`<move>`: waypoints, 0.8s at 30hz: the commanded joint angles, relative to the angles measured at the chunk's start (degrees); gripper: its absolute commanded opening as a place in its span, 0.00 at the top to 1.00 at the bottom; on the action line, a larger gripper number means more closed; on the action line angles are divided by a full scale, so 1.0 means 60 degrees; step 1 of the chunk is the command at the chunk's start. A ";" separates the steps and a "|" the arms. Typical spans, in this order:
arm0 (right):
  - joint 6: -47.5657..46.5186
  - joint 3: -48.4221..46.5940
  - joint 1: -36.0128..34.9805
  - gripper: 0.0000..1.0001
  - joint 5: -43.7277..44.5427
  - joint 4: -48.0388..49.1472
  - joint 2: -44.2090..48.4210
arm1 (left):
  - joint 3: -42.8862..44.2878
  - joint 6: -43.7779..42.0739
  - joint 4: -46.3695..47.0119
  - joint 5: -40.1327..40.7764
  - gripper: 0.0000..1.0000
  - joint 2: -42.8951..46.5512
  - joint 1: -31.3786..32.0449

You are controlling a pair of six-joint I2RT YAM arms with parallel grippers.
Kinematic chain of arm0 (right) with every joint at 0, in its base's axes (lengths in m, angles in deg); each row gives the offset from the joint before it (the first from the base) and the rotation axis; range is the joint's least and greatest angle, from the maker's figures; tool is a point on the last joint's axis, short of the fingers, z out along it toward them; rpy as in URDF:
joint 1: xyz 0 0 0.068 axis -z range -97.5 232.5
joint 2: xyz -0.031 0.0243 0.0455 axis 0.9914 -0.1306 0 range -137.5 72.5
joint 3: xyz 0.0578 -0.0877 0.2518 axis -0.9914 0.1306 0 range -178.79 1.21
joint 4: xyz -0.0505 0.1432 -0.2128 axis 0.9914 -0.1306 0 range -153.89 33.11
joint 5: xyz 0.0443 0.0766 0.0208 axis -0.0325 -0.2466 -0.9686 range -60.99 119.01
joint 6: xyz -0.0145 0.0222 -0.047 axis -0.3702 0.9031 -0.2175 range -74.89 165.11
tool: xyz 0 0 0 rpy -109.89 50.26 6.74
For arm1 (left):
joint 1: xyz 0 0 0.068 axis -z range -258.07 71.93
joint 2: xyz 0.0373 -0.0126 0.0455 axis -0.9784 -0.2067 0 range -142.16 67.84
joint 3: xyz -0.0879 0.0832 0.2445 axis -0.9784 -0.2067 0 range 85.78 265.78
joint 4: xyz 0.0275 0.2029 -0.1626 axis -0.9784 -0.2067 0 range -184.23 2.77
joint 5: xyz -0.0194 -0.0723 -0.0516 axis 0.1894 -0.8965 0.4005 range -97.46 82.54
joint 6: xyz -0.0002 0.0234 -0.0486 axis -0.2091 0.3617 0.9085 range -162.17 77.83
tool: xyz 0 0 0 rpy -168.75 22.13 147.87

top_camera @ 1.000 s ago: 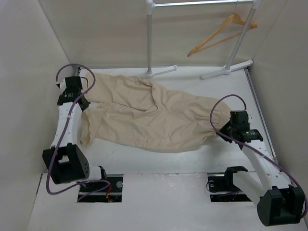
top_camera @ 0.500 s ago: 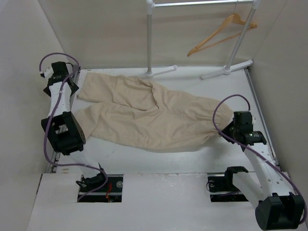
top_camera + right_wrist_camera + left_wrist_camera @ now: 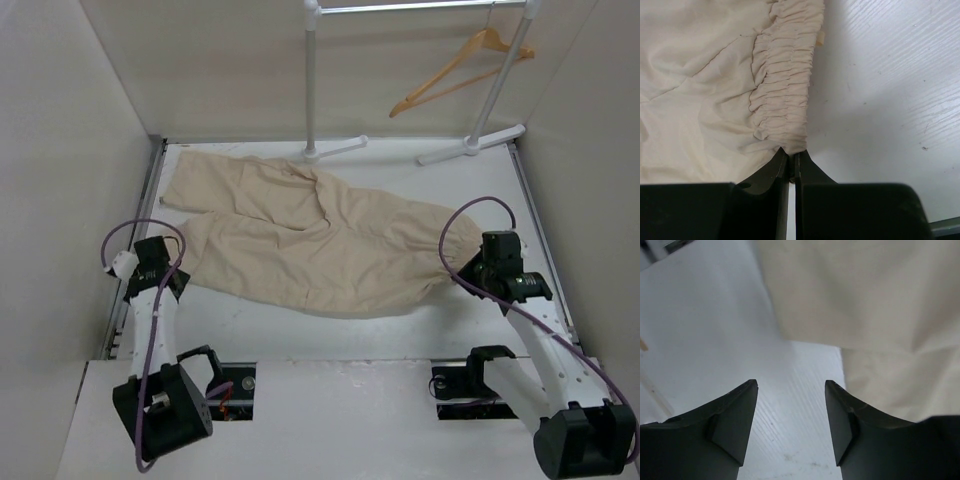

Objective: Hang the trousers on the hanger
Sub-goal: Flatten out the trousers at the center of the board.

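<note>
The beige trousers [image 3: 310, 235] lie flat across the table, legs toward the left and the gathered waist [image 3: 785, 90] at the right. My right gripper [image 3: 791, 154] is shut, pinching the waistband's near edge; it shows at the right end of the cloth [image 3: 480, 262]. My left gripper [image 3: 791, 385] is open over bare table with nothing between its fingers. The leg ends [image 3: 880, 315] lie just ahead and to its right. From above, the left gripper [image 3: 158, 262] sits near the left table edge, beside the near leg. The wooden hanger [image 3: 460, 70] hangs tilted from the rack at the back right.
Two white rack poles [image 3: 311, 80] [image 3: 500, 85] rise from feet at the table's back edge, joined by a top bar. Plain walls close in the left, right and back. A strip of bare table [image 3: 330, 335] runs between the trousers and the arm bases.
The left gripper let go of the leg end at the far left, opened and pulled back toward the near edge. The leg ends now lie flat. The right gripper barely moved.
</note>
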 commanded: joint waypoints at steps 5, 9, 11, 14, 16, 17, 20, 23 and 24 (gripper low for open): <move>-0.0137 -0.0363 -0.0213 1.00 -0.0086 0.0149 0.0055 | -0.0399 0.0654 0.1989 -0.0681 0.33 -0.1139 -0.1888; -0.0137 -0.0422 -0.0141 1.00 -0.0173 0.0135 -0.0047 | -0.0268 0.1093 0.3203 -0.0915 0.33 -0.2647 -0.2182; -0.0123 -0.0465 -0.0038 1.00 -0.0159 0.0120 -0.0149 | -0.0049 0.1182 0.3732 -0.1149 0.40 -0.3248 -0.2211; -0.0123 -0.0568 0.0312 1.00 0.0016 -0.0084 -0.0180 | 0.0565 0.1211 0.3517 -0.1005 0.81 -0.3675 -0.2298; -0.0137 -0.0656 0.0620 1.00 0.0104 -0.0246 -0.0034 | 0.1150 0.1284 0.2815 -0.0727 0.91 -0.3370 -0.2620; -0.0137 -0.0714 0.0723 1.00 0.0206 -0.0333 0.0011 | 0.1516 0.1256 0.2449 -0.0566 0.94 -0.3136 -0.2694; -0.0166 -0.0861 0.0885 1.00 0.0529 -0.0539 0.0157 | 0.2454 0.1226 0.1452 0.0296 0.97 -0.2550 -0.2680; -0.0298 -0.1066 0.0958 1.00 0.0705 -0.0788 0.0318 | 0.3173 0.1051 0.0705 0.0768 0.97 -0.2153 -0.2665; -0.0342 -0.1168 0.0973 1.00 0.0836 -0.0904 0.0377 | 0.3305 0.1021 0.0528 0.0783 0.98 -0.2065 -0.2723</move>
